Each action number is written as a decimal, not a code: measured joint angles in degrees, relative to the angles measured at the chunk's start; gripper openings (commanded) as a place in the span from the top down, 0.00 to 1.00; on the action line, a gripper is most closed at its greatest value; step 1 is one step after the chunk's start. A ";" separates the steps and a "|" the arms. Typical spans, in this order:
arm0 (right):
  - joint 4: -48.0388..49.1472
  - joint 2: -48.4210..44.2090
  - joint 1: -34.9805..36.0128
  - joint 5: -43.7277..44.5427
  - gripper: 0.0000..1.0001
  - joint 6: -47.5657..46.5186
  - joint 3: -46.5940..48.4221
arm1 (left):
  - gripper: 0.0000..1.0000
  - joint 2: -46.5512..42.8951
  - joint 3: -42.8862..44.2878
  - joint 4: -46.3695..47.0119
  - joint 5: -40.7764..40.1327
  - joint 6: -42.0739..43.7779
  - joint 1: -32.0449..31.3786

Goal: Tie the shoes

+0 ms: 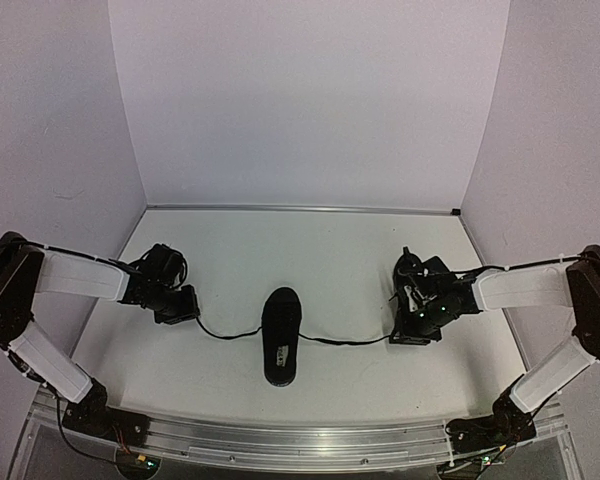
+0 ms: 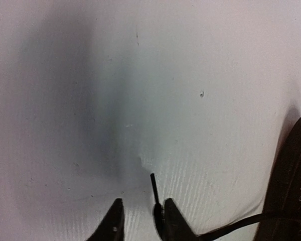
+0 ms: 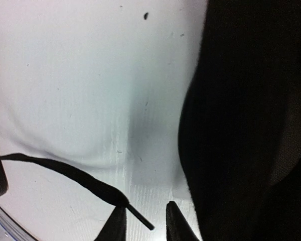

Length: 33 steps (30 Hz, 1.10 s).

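Centrally, the shoe (image 1: 282,335) is lying lengthwise on the table (image 1: 230,250), one end pointing toward the near edge. Its laces are trailing flat to either side. Left of the shoe, the left gripper (image 2: 143,203) is hovering low, its jaws standing narrowly apart, and the left lace (image 1: 225,333) is ending beside one finger, unpinched. Right of the shoe, the right gripper (image 3: 145,206) is showing a similar slight gap, with the tip of the right lace (image 3: 75,175) lying loose in it. Beyond the shoe, the table is stretching to the back wall (image 1: 310,100).
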 measured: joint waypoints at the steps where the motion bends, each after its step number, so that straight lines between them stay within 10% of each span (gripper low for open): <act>1: -0.03 -0.03 0.00 0.05 0.46 0.18 0.00 | 0.31 -0.44 0.00 -0.77 -1.09 0.21 0.03; 6: -1.46 -4.09 0.00 1.62 0.14 1.24 -0.75 | 0.01 -6.61 0.00 -5.86 -7.41 0.16 1.08; 11: -4.27 -14.77 0.00 4.62 0.04 2.91 -1.49 | 0.01 -13.42 0.48 -9.80 -12.78 1.89 3.73; 23: -3.18 -25.44 0.00 7.74 0.02 -2.76 1.55 | 0.00 -25.56 3.55 -4.77 -19.96 11.93 0.14; 33: 0.64 -8.86 -0.01 4.24 0.02 -8.05 14.76 | 0.00 -15.00 10.42 -2.37 -20.97 31.59 -14.78</act>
